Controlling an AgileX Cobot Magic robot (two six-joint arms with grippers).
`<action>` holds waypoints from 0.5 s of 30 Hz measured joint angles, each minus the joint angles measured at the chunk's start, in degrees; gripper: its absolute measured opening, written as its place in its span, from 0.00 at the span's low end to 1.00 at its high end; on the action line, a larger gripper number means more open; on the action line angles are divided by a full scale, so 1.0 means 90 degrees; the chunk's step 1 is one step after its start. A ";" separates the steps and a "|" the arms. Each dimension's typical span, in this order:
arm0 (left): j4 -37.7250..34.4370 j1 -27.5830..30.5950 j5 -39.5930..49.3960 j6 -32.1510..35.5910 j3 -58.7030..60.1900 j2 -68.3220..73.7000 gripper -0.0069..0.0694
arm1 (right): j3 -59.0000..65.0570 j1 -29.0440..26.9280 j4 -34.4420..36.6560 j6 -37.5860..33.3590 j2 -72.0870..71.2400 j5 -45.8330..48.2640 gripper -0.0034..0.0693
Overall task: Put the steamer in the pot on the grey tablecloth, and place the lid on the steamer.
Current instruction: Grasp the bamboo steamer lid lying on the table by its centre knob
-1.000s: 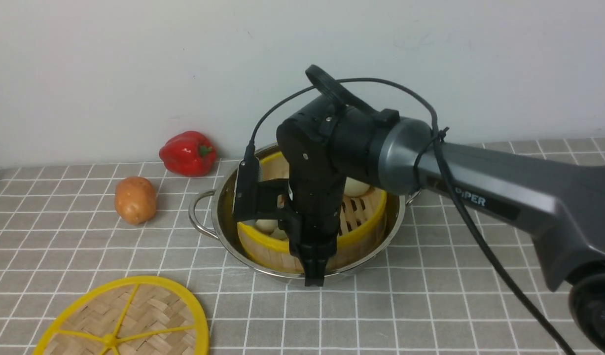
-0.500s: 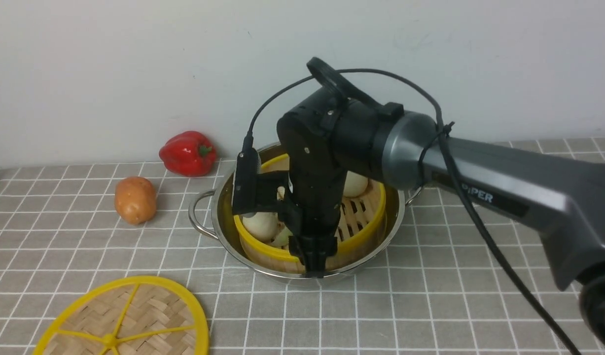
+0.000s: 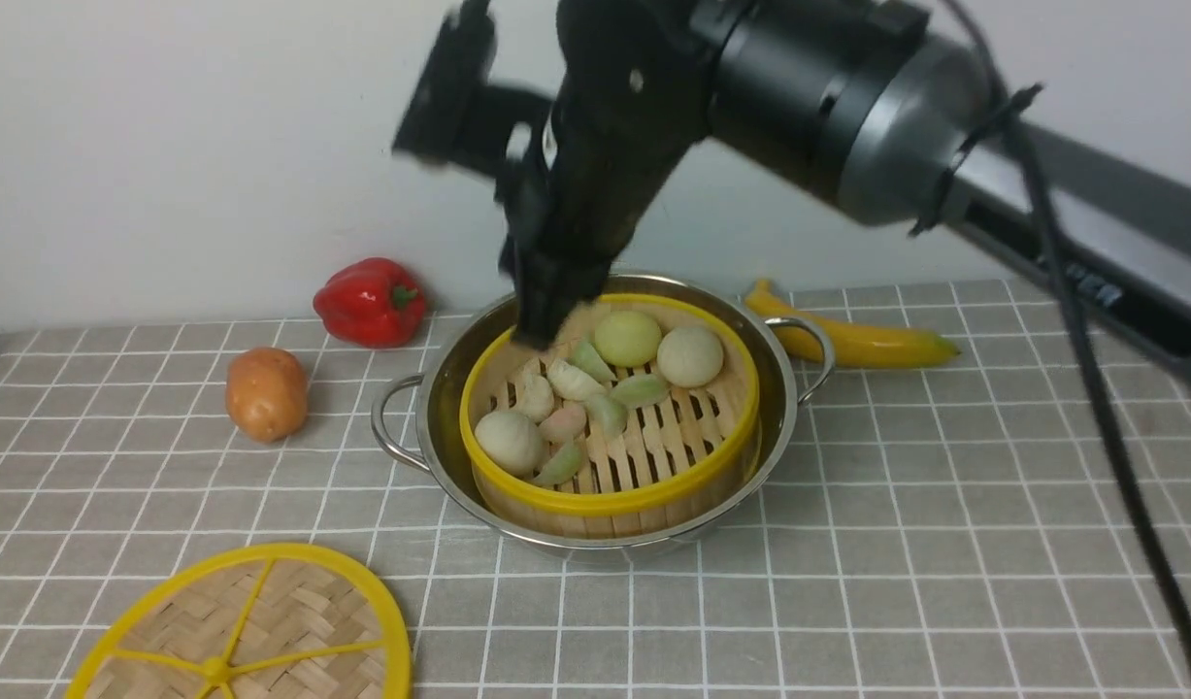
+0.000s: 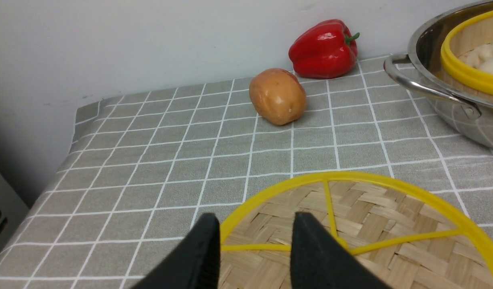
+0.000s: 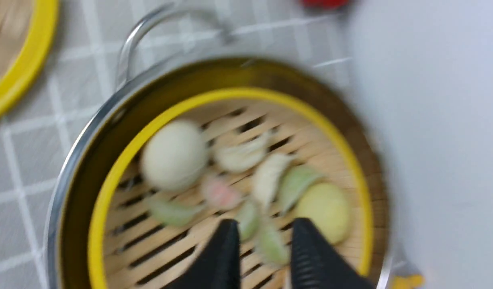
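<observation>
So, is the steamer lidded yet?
No, uncovered: the steamer sits in the pot with buns showing; the lid lies flat on the grey tablecloth.

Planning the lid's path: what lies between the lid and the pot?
Only bare tablecloth, seen in the front view between lid and pot.

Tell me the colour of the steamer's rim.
Yellow. The steamer shows best in the front view.

Wide shiny stainless-steel pot on grey white-gridded tablecloth; round yellow-rimmed bamboo steamer inside pot, pale buns and dumplings on steamer floor. Red bell pepper behind-left of pot, brown potato left of pot, yellow banana behind-right of pot, flat woven yellow-rimmed bamboo lid front-left of pot, well apart
</observation>
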 joint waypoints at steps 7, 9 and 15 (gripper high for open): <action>0.0000 0.0000 0.0000 0.0000 0.0000 0.0000 0.41 | -0.0789 -0.0006 -0.0234 0.1700 -0.0370 -0.0009 0.03; 0.0000 0.0000 0.0000 0.0000 0.0000 0.0000 0.41 | -0.0882 -0.0006 -0.0211 0.1940 -0.0402 -0.0009 0.03; 0.0000 0.0000 0.0000 0.0000 0.0000 0.0000 0.41 | -0.1019 -0.0006 0.0118 0.2699 -0.0420 -0.0016 0.03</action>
